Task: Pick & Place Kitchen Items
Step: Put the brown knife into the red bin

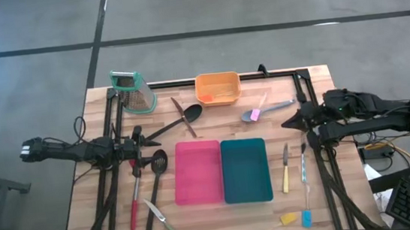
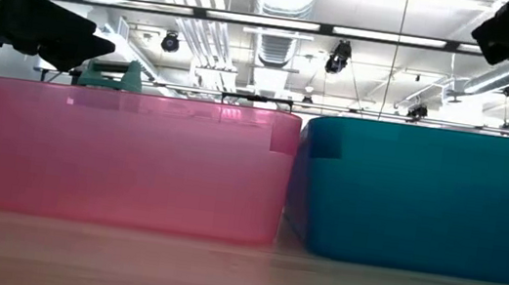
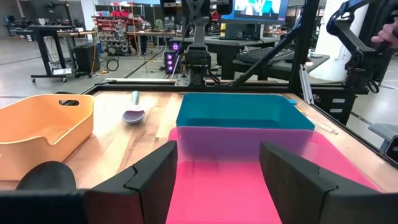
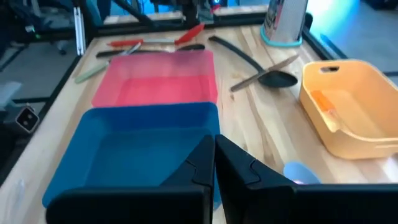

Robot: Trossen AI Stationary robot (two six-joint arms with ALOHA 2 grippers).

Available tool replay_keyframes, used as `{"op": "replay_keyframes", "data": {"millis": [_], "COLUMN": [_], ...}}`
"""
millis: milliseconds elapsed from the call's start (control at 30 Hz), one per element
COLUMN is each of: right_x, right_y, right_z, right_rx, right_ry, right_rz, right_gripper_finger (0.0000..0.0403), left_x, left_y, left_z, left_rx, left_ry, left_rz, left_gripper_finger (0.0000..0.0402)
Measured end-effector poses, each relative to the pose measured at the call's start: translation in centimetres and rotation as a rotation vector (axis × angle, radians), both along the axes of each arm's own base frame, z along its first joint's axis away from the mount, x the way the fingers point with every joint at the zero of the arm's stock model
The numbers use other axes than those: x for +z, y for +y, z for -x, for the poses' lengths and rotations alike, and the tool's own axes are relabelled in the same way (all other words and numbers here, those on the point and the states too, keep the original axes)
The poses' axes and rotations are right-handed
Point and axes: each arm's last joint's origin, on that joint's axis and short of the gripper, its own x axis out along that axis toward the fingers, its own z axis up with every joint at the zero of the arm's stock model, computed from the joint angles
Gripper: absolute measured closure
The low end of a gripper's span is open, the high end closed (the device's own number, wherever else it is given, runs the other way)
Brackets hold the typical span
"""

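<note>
My left gripper (image 1: 140,142) (image 3: 217,168) hovers open at the table's left, level, facing the pink bin (image 1: 198,173); nothing is between its fingers. My right gripper (image 1: 290,122) (image 4: 214,155) is shut and empty, raised at the table's right beyond the teal bin (image 1: 246,170). A black spoon (image 1: 183,118) and a brown-handled knife (image 1: 180,110) lie crossed behind the pink bin. A grey-lilac spoon (image 1: 261,111) lies near the right gripper. A red spoon (image 1: 135,197), a black slotted spatula (image 1: 155,188) and a green-handled knife (image 1: 164,223) lie front left.
An orange bin (image 1: 217,88) holding small orange pieces stands at the far edge, and a metal grater with a teal top (image 1: 133,90) at the far left. A yellow-handled (image 1: 286,169) knife, a blue-handled (image 1: 306,188) utensil and yellow (image 1: 286,218) and blue (image 1: 306,218) pieces lie front right.
</note>
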Motion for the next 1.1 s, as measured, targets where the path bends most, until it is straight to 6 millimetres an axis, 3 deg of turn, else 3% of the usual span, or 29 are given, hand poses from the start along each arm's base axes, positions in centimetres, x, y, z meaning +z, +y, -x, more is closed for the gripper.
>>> {"op": "replay_keyframes", "data": {"millis": [267, 600, 1100], "right_x": [0.5, 0.5, 0.5], "right_y": [-0.1, -0.3, -0.3], "right_z": [1.0, 2.7, 2.5], "right_rx": [-0.014, -0.104, -0.104], "right_ry": [-0.039, -0.072, -0.068], "right_rz": [0.131, 0.158, 0.155], "right_gripper_finger": [0.0394, 0.0394, 0.0394], "left_x": [0.0, 0.0, 0.0], "left_y": [0.0, 0.0, 0.0], "left_z": [0.0, 0.0, 0.0], "left_rx": [0.000, 0.000, -0.001], "left_ry": [0.000, 0.000, -0.001], "left_rz": [-0.004, -0.004, -0.013], "left_gripper_finger": [0.0170, 0.0170, 0.0170]}}
